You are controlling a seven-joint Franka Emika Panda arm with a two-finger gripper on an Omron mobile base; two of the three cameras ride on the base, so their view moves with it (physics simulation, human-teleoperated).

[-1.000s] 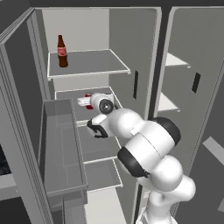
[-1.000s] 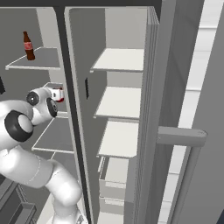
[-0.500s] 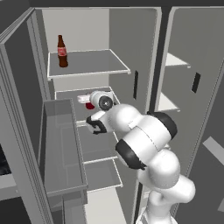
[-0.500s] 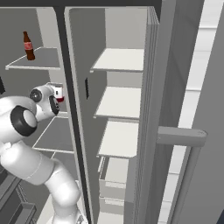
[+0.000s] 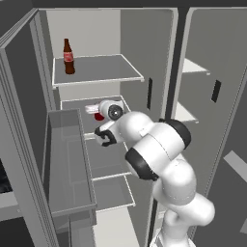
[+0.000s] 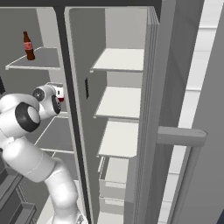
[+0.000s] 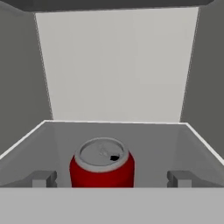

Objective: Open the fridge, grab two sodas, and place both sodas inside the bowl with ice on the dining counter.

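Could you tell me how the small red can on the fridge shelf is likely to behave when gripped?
The small red cylindrical can stands upright, so it probably stays stable. Its smooth round wall may slip or twist between the open gripper; knocked over, it would likely roll.

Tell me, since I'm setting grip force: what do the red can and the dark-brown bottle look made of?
Small red cylindrical can: likely painted metal, given its grey rimmed top with a tab opening. Slim dark-brown bottle with a red label: glass or plastic; the flat rendering leaves it open.

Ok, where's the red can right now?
The red can stands upright on the fridge's second shelf, one level below the bottle. In the hand view it sits between the open gripper fingertips, not yet gripped.
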